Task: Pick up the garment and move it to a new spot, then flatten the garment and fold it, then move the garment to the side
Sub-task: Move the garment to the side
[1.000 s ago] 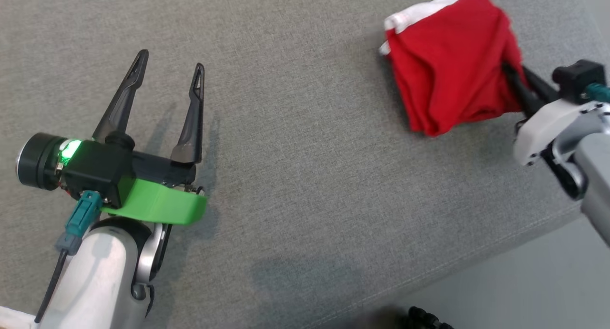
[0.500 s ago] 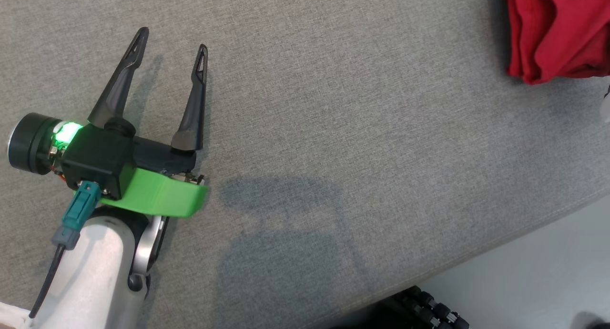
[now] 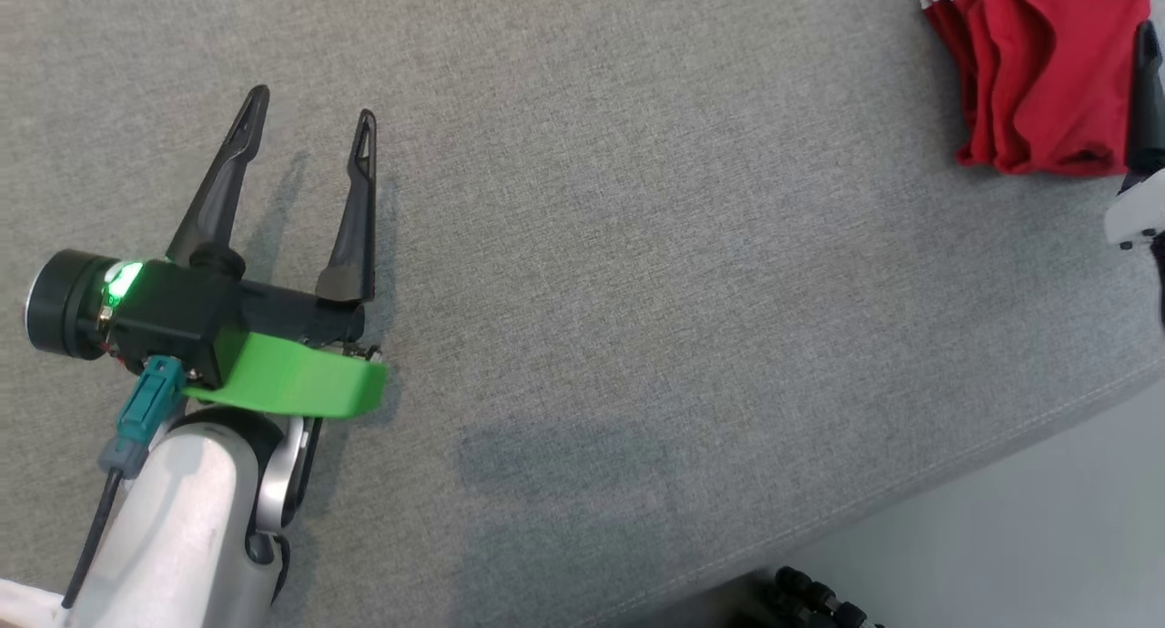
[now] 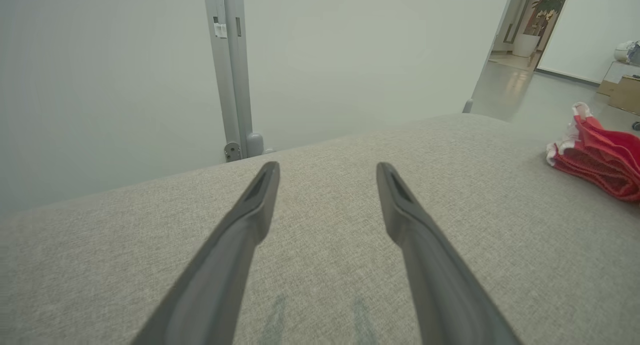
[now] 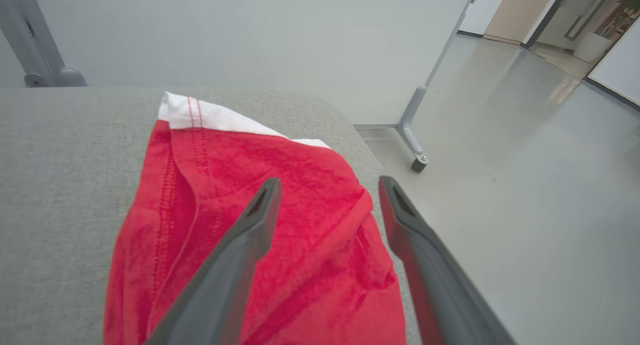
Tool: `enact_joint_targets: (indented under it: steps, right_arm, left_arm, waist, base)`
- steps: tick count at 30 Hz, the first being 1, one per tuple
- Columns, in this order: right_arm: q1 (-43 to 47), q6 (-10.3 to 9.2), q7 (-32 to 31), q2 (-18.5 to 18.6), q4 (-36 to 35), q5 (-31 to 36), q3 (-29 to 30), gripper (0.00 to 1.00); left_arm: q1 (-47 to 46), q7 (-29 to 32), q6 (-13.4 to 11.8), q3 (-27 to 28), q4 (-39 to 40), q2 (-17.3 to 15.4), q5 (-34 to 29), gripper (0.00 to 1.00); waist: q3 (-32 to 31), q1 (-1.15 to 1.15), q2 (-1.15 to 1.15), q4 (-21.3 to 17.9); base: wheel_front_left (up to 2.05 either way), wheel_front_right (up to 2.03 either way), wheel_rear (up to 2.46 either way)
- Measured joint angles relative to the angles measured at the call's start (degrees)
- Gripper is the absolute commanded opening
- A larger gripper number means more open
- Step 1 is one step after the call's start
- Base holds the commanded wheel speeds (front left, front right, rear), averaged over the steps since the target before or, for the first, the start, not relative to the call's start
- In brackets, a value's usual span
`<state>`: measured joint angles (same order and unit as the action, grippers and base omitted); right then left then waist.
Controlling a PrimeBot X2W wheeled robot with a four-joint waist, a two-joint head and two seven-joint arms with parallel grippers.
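Note:
The red garment (image 3: 1038, 73) with its white band (image 5: 210, 117) lies folded in a bundle near the far right corner of the grey cushioned surface (image 3: 637, 246). My right gripper (image 5: 330, 185) is open and hovers just above the bundle, its fingers apart over the red cloth. One dark finger of the right gripper (image 3: 1143, 91) shows at the right edge of the head view. My left gripper (image 3: 312, 105) is open and empty, low over the bare surface at the left. It is far from the garment (image 4: 597, 157).
The surface's front edge (image 3: 910, 510) runs diagonally, with pale floor (image 3: 1047, 537) beyond it. A dark wheeled base part (image 3: 810, 601) shows at the bottom. Partition posts (image 4: 232, 70) and a castor foot (image 5: 417, 160) stand behind and to the right of the surface.
A second ago my right gripper was shut on the garment's edge; now it stands open over the bundle. The head camera has hardly moved, but the garment and my right arm have. The left gripper kept its pose.

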<state>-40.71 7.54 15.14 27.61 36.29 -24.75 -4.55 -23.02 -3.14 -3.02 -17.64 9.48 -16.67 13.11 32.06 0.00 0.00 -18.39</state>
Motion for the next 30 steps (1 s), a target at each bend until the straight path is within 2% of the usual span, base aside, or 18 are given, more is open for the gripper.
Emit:
enact_joint_targets:
  steps: [6,14,22,30]
  right_arm:
    - [7.94,-0.01,0.01,-7.4,-11.37,5.06,5.12,1.0]
    - [16.79,-0.01,0.0,-15.15,-20.89,8.7,2.03,1.0]
    - [22.33,-0.01,-0.62,-17.98,-24.32,10.56,0.44,1.0]
    - [28.4,-0.01,-2.54,-19.72,-27.32,11.8,1.8,1.0]
  left_arm:
    - [2.27,-2.5,-0.55,0.26,-2.74,1.34,1.6,1.0]
    - [7.75,-5.91,-2.72,2.12,-6.15,3.01,4.58,1.0]
    - [12.88,-7.9,-3.76,3.48,-8.67,3.42,6.53,1.0]
    - [17.22,-8.55,-4.05,4.55,-9.75,3.14,8.4,1.0]
  waist:
    - [-4.06,0.0,0.0,1.21]
    - [-9.55,0.0,0.0,5.45]
    - [-14.83,0.0,0.0,11.08]
    - [-20.73,0.0,0.0,15.52]
  base:
    - [0.0,0.0,0.0]
    - [0.0,0.0,0.0]
    - [0.0,0.0,0.0]
    - [0.0,0.0,0.0]
